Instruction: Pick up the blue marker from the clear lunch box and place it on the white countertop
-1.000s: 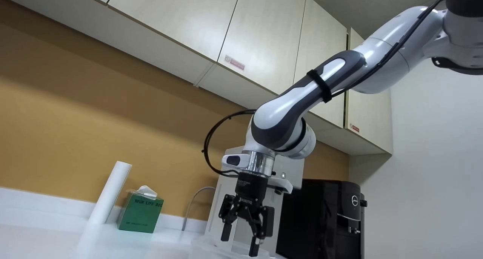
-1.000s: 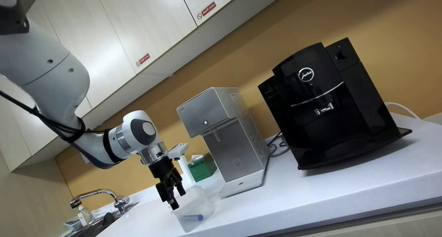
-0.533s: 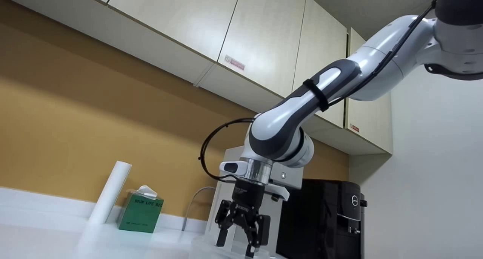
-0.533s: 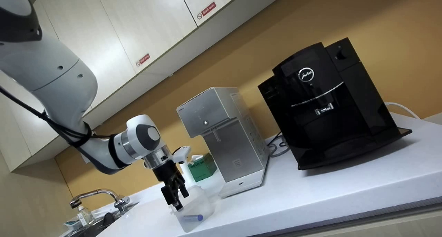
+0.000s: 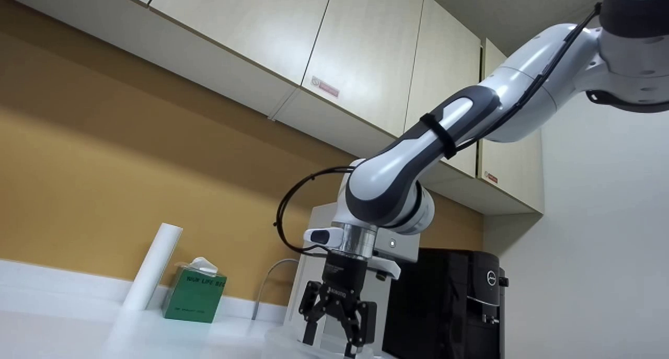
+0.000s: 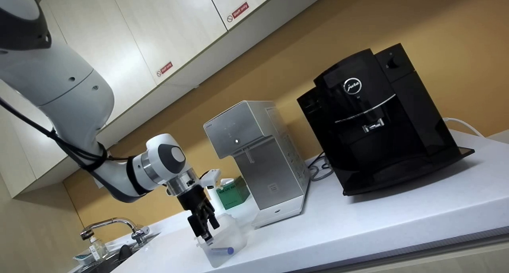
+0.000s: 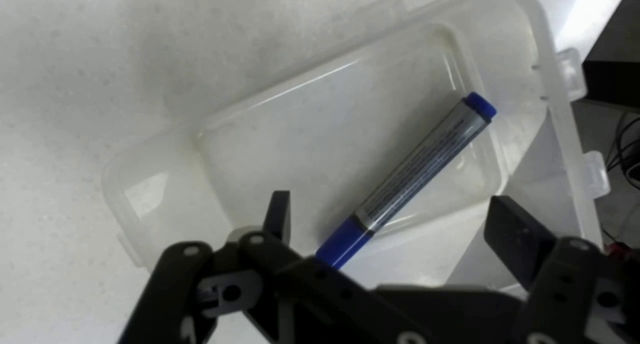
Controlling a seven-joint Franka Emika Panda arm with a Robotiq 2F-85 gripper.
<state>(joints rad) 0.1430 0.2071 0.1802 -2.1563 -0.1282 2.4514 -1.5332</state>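
The tool (image 7: 391,204) is spread wide above the clear lunch box (image 7: 300,128); inside, the blue marker (image 7: 417,171) is laid aslant. In the wrist view the edge of the bench (image 7: 65,148) is seen just right of the box — broad surface to the left. The arm (image 5: 400,171) is angled downward.

On the flat white surface (image 6: 318,221) are set a clear plastic box (image 6: 234,232) and, at two o'clock, a black coffee-maker (image 6: 383,134).

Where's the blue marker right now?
In the wrist view, the blue marker lies right of centre inside the clear lunch box, its lower part showing between the open jaws, its upper end near the box's right-hand wall.
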